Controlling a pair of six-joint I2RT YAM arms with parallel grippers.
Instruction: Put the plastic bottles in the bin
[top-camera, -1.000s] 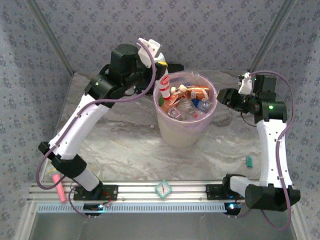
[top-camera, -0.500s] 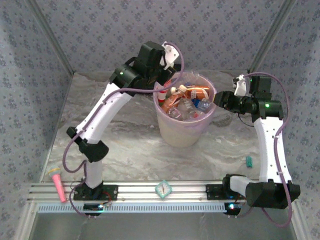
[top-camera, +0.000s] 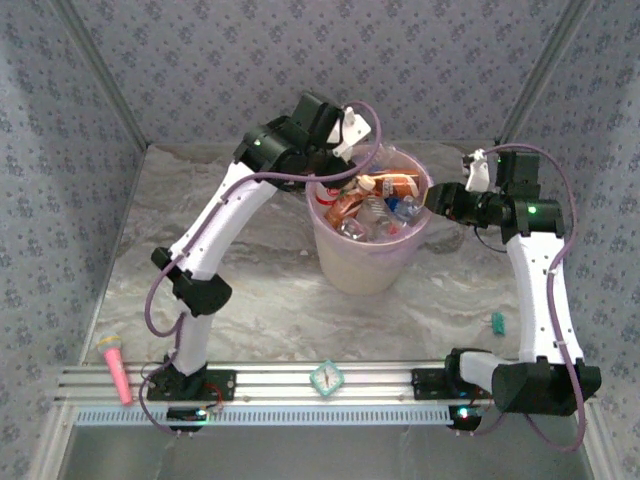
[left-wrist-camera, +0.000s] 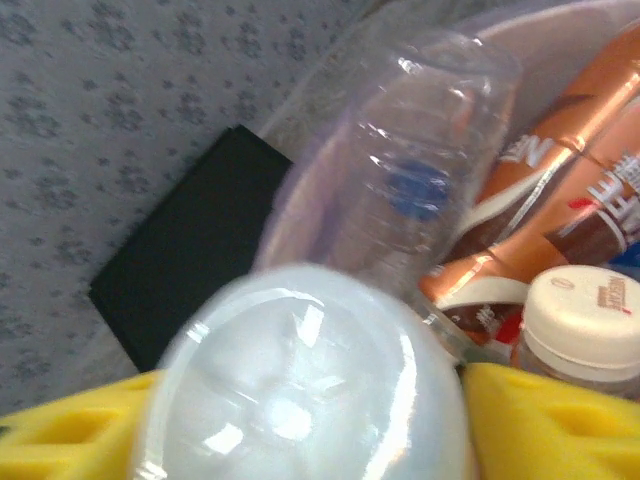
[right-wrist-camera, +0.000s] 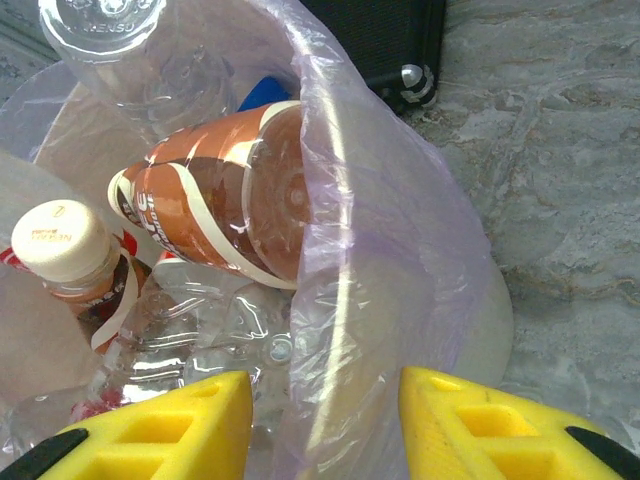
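The bin, a cream bucket with a lavender bag, stands mid-table holding several plastic bottles. Among them are an orange-brown one, a clear one and a cream-capped one. My left gripper reaches over the bin's far left rim. In the left wrist view a white bottle's base, blurred, sits between its wide-apart yellow pads; whether they press it I cannot tell. My right gripper is open, its pads astride the bag-covered right rim.
A flat black case lies behind the bin. A pink microphone-like toy lies at the front left, a small teal clock on the front rail, and a small green item at the right. Patterned walls close in the table.
The left arm moved down with the white bottle, over the bin's far left rim. The right gripper edged left to the right rim and held there.
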